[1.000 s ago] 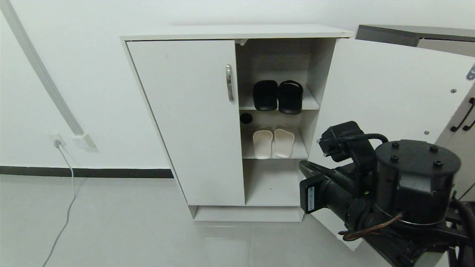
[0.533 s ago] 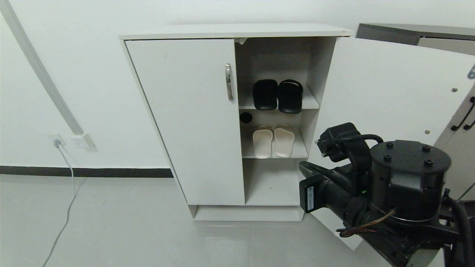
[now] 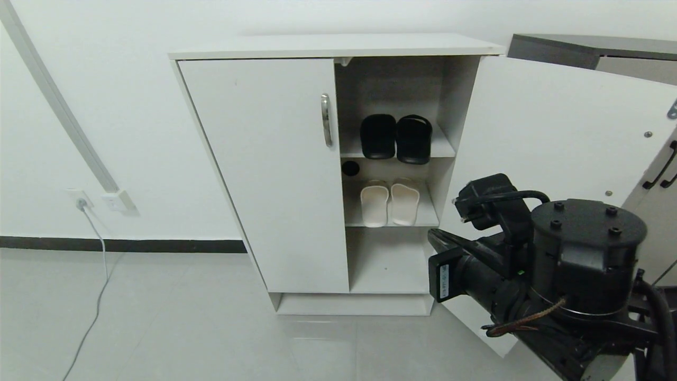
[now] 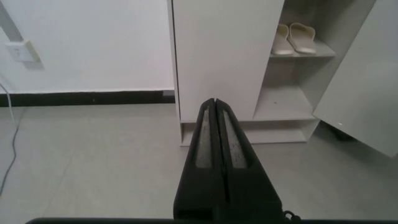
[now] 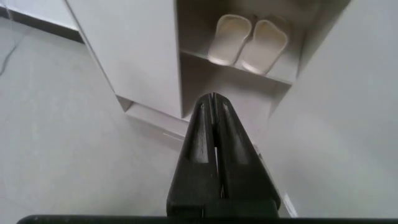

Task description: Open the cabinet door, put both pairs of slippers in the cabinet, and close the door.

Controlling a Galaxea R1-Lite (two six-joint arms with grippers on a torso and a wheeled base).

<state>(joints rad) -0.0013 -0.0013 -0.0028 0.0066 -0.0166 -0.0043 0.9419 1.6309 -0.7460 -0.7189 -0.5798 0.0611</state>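
Observation:
The white cabinet has its left door shut and its right door swung wide open. A black pair of slippers sits on the upper shelf. A white pair of slippers sits on the shelf below it, also seen from the wrists. My right gripper is shut on nothing, low in front of the open door and pointing toward the cabinet's bottom compartment. My left gripper is shut and empty, held over the floor before the closed door.
The closed door carries a metal handle. A grey cabinet stands right behind the open door. A wall socket with a hanging cable is at the left. Bare floor tiles spread in front.
The right arm has shifted slightly left and the head picture wobbles a little. Doors and slippers stay where they were.

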